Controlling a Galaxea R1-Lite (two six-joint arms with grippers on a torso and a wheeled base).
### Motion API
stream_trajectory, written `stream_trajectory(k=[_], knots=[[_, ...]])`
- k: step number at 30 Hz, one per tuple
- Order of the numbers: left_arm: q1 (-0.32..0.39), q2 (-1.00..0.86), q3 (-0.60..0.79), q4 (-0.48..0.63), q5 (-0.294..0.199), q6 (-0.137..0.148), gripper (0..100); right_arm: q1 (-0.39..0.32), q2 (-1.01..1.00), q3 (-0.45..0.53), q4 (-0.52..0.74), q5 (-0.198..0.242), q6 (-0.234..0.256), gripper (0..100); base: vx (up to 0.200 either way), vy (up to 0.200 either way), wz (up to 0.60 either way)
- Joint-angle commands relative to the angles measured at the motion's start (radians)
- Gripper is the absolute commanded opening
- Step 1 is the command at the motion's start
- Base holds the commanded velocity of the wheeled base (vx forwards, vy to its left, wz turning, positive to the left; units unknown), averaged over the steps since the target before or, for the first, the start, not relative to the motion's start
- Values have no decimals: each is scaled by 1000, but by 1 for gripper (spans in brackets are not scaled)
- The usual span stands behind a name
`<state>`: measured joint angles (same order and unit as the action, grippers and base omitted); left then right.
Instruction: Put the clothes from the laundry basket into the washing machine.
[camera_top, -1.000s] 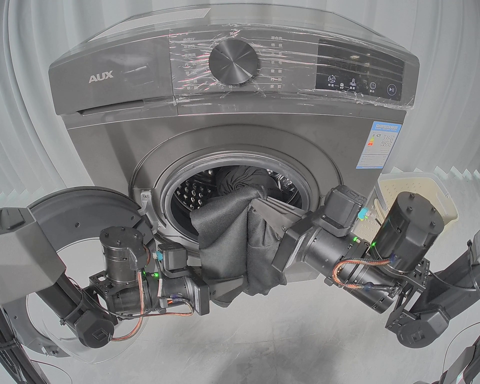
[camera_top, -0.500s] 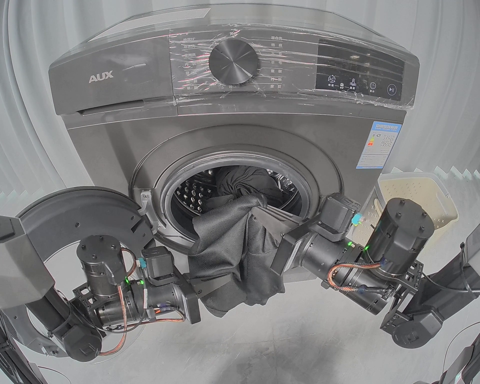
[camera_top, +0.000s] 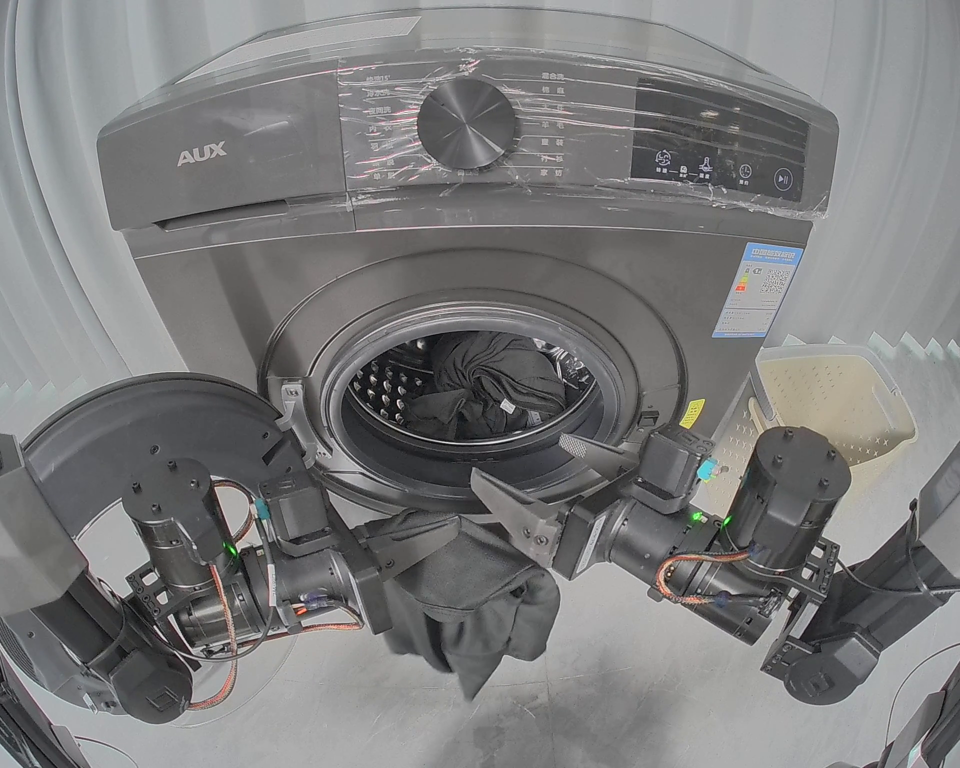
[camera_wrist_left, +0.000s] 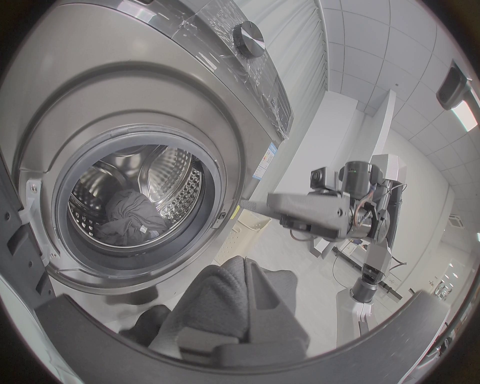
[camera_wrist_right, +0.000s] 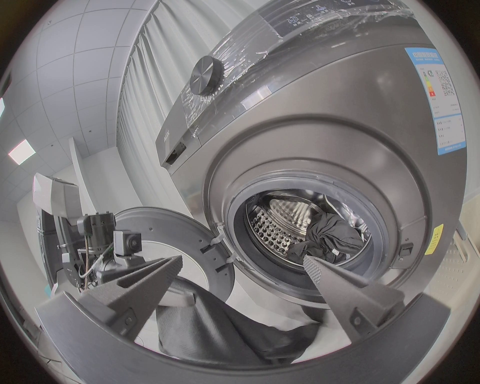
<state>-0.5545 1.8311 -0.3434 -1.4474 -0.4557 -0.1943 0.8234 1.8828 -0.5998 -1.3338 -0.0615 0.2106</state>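
Black garment (camera_top: 470, 590) clamped in left claw (camera_top: 425, 540), hanging in front of washing machine (camera_top: 300, 270) below its opening, outside drum (camera_top: 385, 385). Second dark garment (camera_top: 490, 385) bunched inside drum. Right claw (camera_top: 520, 462) spread wide, empty, just before opening's lower rim. Door (camera_top: 150, 430) swung open at left; laundry basket (camera_top: 850, 390) beside machine at right.

Noted: washing machine (camera_top: 250, 290), satin metal; panel (camera_top: 720, 135) under wrinkled clear plastic film (camera_top: 400, 150); drum (camera_top: 385, 385), glossy perforated steel; garment (camera_top: 470, 590), matt cloth; laundry basket (camera_top: 850, 390), matt plastic.
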Motion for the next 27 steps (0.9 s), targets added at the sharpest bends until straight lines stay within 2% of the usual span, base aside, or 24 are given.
stream_trajectory(k=[1,15,27], knots=[[-1,-6,-20,-1,2,-5,0,-1,-1,20,-1,0,0,100,0,0,0],[11,-24,-23,-11,0,-10,0,-46,-5,100,-4,6,-17,100,0,0,0],[13,-24,-48,-73,0,-62,0,-125,2,156,-8,12,-28,100,0,0,0]])
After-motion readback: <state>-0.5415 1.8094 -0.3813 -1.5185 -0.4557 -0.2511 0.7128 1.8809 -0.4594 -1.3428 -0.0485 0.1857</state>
